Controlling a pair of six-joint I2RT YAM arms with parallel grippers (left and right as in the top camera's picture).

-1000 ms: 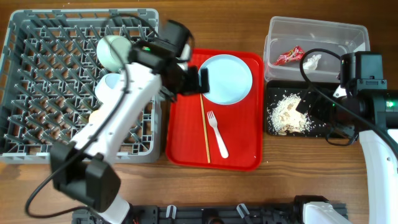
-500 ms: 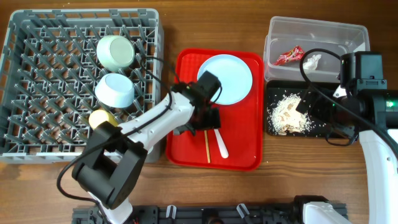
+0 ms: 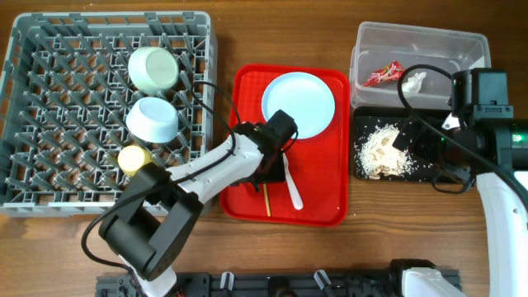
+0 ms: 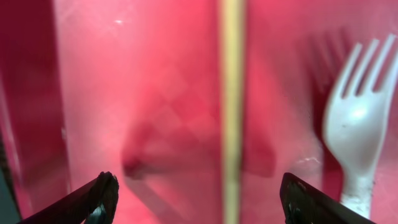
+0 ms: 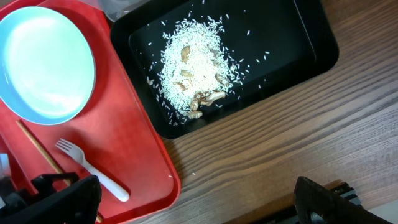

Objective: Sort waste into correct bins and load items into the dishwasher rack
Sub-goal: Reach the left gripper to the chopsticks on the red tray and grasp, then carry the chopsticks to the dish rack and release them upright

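Note:
My left gripper (image 3: 268, 171) is open and low over the red tray, its jaws (image 4: 199, 199) on either side of a wooden chopstick (image 4: 231, 93) without touching it. The chopstick's near end shows in the overhead view (image 3: 266, 200). A white fork (image 3: 290, 183) (image 4: 354, 124) lies just right of it. The round plate (image 3: 299, 105) sits at the tray's far end. Two mint bowls (image 3: 153, 69) (image 3: 154, 120) and a yellow cup (image 3: 134, 158) stand in the grey rack (image 3: 49, 107). My right gripper (image 3: 417, 140) (image 5: 193, 199) is open and empty above the black tray (image 3: 360, 172).
The red tray (image 3: 322, 206) lies between the rack and the bins. Rice scraps (image 3: 384, 150) (image 5: 193, 68) lie in the black tray (image 5: 298, 37). The clear tub (image 3: 412, 37) holds a red wrapper (image 3: 382, 73) and a white paper scrap (image 3: 415, 81).
My left arm has come down over the chopstick. The right arm has not moved.

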